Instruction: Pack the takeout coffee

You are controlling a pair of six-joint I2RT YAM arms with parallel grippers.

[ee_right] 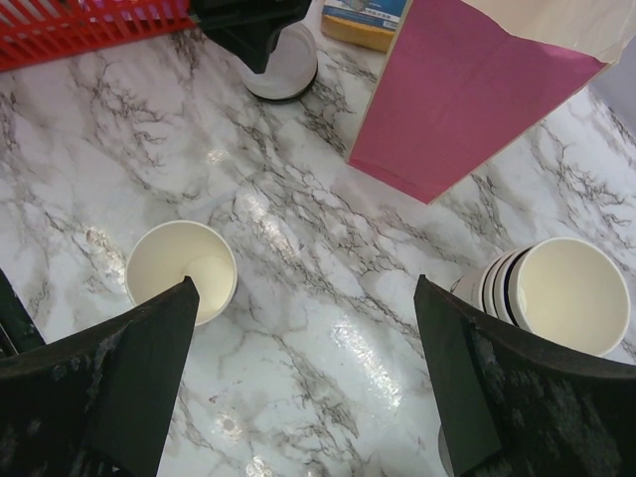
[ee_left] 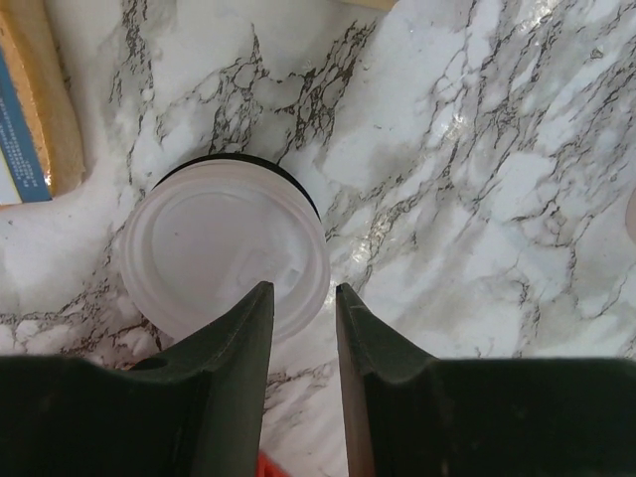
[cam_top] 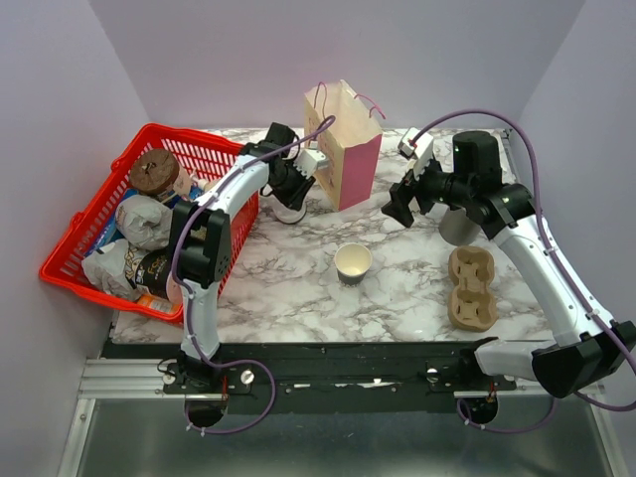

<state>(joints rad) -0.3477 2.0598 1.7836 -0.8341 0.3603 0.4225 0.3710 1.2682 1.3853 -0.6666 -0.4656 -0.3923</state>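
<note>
The cup (cam_top: 353, 263) stands upright and open-topped on the marble table (cam_top: 288, 298), in front of the bag (cam_top: 348, 149) and well apart from it. It has no lid on.

The lid (ee_left: 224, 248), white and cloudy, lies flat just left of the bag. My left gripper (ee_left: 301, 298) hangs over the lid's near edge. Its jaws are a little apart with a narrow gap, clamped on nothing I can see. My right gripper (ee_right: 306, 288) hovers to the right of the bag, jaws wide apart and empty.

I judge the step in hand to be picking up the lid. To do it well, I should centre the gap on the rim, so one finger lands inside it and one outside. Then I should come straight down and close gently, since thin plastic will likely buckle. The lift should bring one lid only.

A dark rim shows under the lid, and I cannot tell whether it is a base or more lids. In the top view my left fingertips can be seen over the lid. A grey cup (cam_top: 457, 227) right of the bag is mostly hidden behind my right arm. My right finger cuts off the foot of the stack (ee_right: 556, 293) of plain cups.
</note>
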